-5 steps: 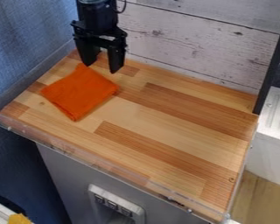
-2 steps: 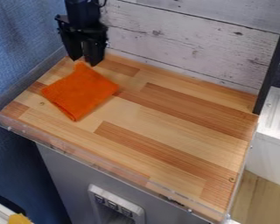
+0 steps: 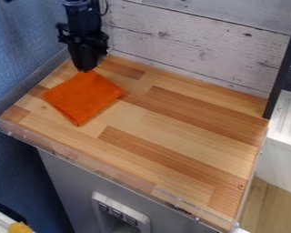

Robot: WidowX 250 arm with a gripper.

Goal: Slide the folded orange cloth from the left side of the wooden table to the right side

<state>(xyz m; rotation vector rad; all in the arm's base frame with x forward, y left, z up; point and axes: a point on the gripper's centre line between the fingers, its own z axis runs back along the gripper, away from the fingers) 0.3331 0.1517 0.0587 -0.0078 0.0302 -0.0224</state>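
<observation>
The black gripper (image 3: 85, 68) hangs down at the upper left of the work surface, with its tip at the back corner of an orange cloth (image 3: 83, 97). That corner is hidden behind the tip, so a hold on it cannot be made out. The cloth lies flat and folded, roughly square and turned at an angle, on the left part of the wooden tabletop (image 3: 172, 123).
A whitewashed plank wall (image 3: 196, 45) rises behind the tabletop, and a blue wall (image 3: 20, 50) stands at the left. A clear low rim (image 3: 99, 169) runs along the front edge. At the right are a black upright post (image 3: 283, 68) and a white unit (image 3: 284, 159).
The gripper has moved left, then down to the cloth's back corner, and has closed its jaws so that it looks narrower. The cloth has not visibly shifted.
</observation>
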